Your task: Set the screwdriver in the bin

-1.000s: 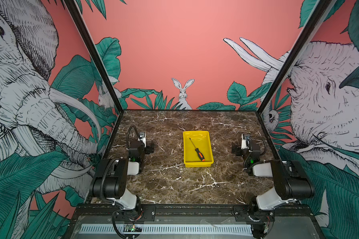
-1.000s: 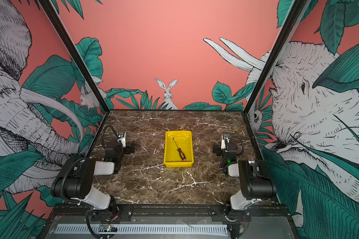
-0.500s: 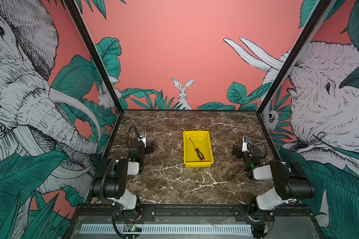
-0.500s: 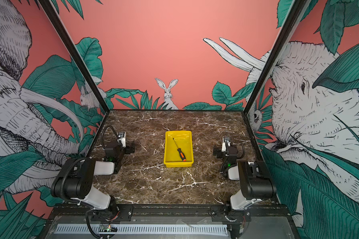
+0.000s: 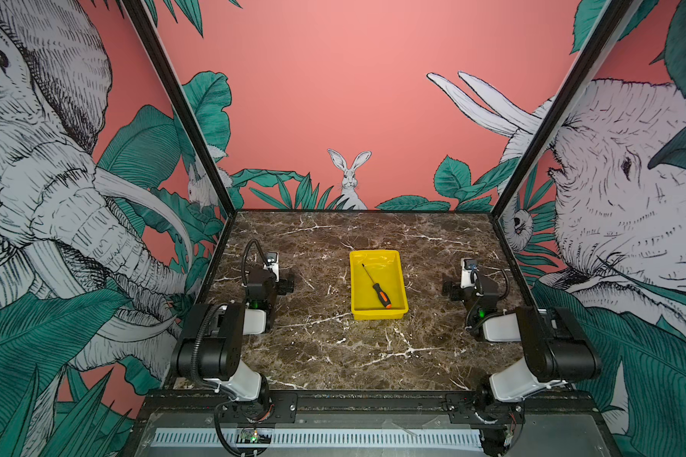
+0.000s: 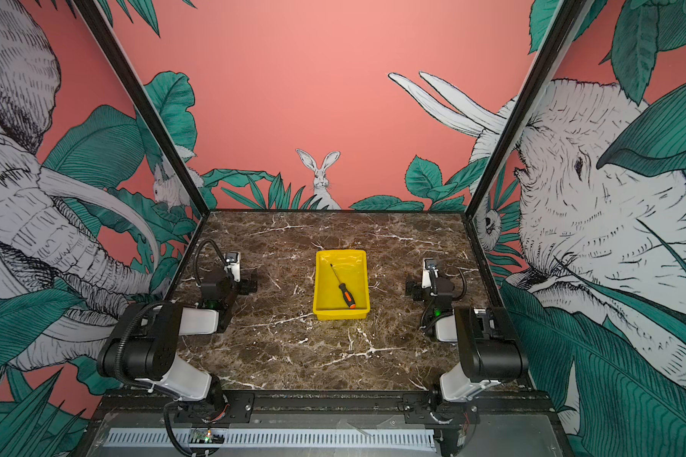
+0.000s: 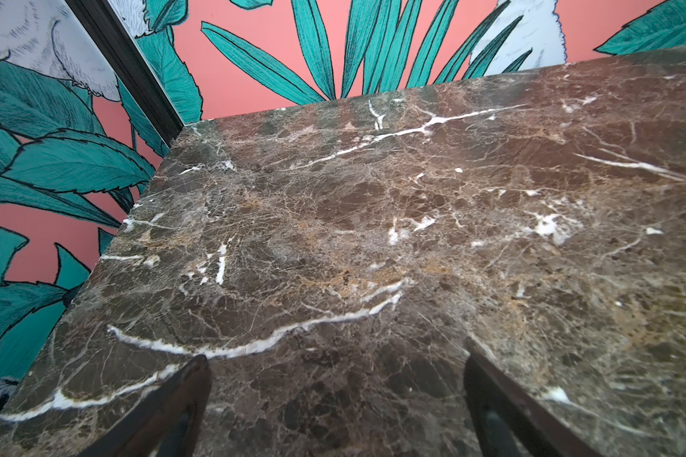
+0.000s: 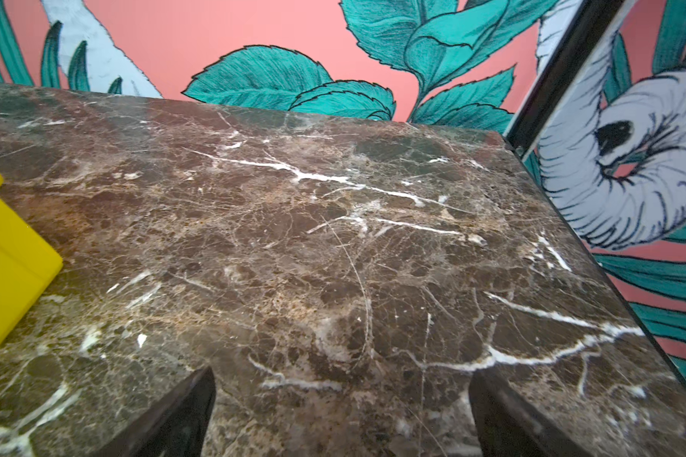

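I am surrounded by a dark brown marble tabletop (image 5: 333, 356) veined in white. Salmon-pink walls (image 5: 333, 99) painted with elephants and green leaves close it in on three sides. A white rabbit (image 5: 349, 178) is painted at the middle of the back wall, just above the table's far edge. In both top views my two arms are folded low, one at the left edge of the marble and one at the right, each well apart from the middle. Only bare marble lies between either arm and the centre of the table.

My left pincer (image 7: 335, 358) is released: its wrist view shows two dark fingers spread wide with only stone between them. My right pincer (image 8: 341, 374) is released too, its fingers just as wide over marble. A yellow corner of the bin (image 8: 5, 253) shows in that wrist view, apart from the fingers.

In both top views the bin (image 5: 377, 314) (image 6: 341, 315) stands near the middle of the frame, its long sides running away from the camera. The screwdriver (image 5: 377, 287) (image 6: 343, 289) lies flat inside it on a diagonal. Its thin shaft points toward the bin's upper left corner and its black-and-orange handle lies toward the lower right corner. I cannot tell whether the orange cap touches the front wall.
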Available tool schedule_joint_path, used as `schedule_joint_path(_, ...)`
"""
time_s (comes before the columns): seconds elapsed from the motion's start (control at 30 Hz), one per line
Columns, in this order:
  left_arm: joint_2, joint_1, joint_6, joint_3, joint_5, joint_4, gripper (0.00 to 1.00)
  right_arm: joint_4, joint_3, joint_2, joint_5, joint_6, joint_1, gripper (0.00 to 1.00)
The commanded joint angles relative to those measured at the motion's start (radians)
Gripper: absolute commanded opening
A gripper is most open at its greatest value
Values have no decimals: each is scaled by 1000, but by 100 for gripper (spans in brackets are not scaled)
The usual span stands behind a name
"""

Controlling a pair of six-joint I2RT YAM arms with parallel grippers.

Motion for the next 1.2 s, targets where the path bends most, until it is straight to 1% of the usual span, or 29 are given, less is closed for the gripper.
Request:
schedule_joint_path(0.0, -8, -2, 10, 8, 2, -1, 100, 91, -29, -10, 152, 56, -1, 99)
schedule_joint_path(0.07, -8, -3, 10, 8, 2, -2, 100, 89, -26, -8, 133, 47, -1, 99)
schedule_joint_path(0.2, -8, -3, 9, 8, 2, -3, 100, 59, -9, -10, 53, 18, -1, 99)
schedule_joint_path(0.3, -7, -2, 10, 8, 1, -3, 100, 56, -4, -7, 26, 6, -1, 99)
schedule_joint_path(0.33, -7, -4, 9, 9, 2, -3, 100, -4, 26, -7, 10, 0, 1, 99)
schedule_joint_path(0.37, -8, -2, 9, 8, 2, -3, 100, -126, 86, -10, 2, -9, 6, 99)
schedule_joint_path(0.4, -7, -3, 9, 8, 2, -3, 100, -168, 98, -20, 3, -4, 5, 99)
schedule_joint_path(0.43, -9, -2, 10, 8, 2, -4, 100, -150, 95, -16, 39, 0, 8, 99)
schedule_joint_path(0.47, -8, -2, 9, 8, 2, -2, 100, -113, 87, -4, 51, -1, 13, 99)
schedule_joint_path(0.53, -8, -2, 9, 8, 2, -3, 100, -128, 88, -11, 62, -1, 15, 99)
schedule_joint_path(0.8, -7, -2, 10, 8, 1, -1, 100, -35, 40, -11, 46, -2, 15, 99)
schedule_joint_path(1.17, -5, -4, 8, 10, 0, -1, 100, -34, 40, -10, 47, -2, 15, 99)
